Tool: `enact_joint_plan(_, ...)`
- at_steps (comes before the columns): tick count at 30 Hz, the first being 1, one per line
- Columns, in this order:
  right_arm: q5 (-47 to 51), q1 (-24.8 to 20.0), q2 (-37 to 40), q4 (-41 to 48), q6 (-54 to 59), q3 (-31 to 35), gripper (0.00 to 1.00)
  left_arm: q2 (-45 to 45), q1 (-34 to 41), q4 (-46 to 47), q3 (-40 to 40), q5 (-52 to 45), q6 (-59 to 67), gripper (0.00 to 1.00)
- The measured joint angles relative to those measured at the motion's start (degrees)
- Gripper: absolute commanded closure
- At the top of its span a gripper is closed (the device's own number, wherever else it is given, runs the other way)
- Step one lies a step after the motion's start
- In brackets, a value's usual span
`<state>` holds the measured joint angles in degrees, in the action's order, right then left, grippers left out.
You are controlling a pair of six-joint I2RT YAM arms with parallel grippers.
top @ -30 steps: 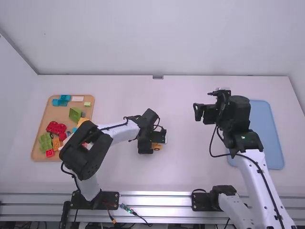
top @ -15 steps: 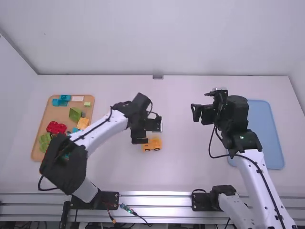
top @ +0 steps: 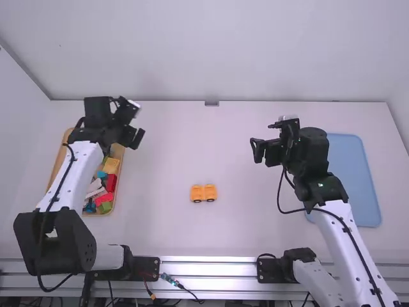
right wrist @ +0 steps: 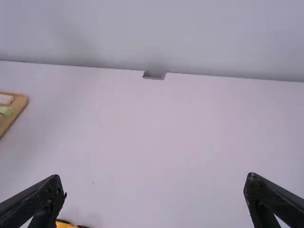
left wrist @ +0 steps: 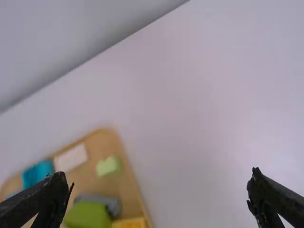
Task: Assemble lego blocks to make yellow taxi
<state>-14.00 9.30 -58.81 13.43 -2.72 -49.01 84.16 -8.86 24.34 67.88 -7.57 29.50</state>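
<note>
Fingers wide apart on left gripper [top: 137, 121]; hangs beside block tray [left wrist: 126, 190]. Spread wide too on right gripper [top: 267, 137], with blue tray [top: 361, 157] off to its right. Between both grippers, closer to the arm bases, yellow car piece [top: 204, 193] on table [top: 160, 224], wheels showing.
</note>
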Motion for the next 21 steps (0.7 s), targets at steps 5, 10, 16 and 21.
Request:
enact_joint_plan(5,0.04,2.29,0.0,-0.83,0.96,0.0,0.0,4.46,-6.71,-0.02,0.0,0.76,-9.64,0.01)
enact_joint_plan(10,0.09,3.5,0.0,-0.83,1.42,0.0,0.0,9.27,-9.51,-1.53,0.0,0.79,-16.61,0.01)
enact_joint_plan(16,0.31,3.5,0.0,-0.83,1.55,0.0,0.0,14.43,-12.22,-2.54,0.0,0.76,-27.1,0.01)
enact_joint_plan(21,0.48,3.5,0.0,-0.81,1.64,0.0,0.0,19.06,-13.62,-0.68,0.28,0.81,-38.25,0.05)
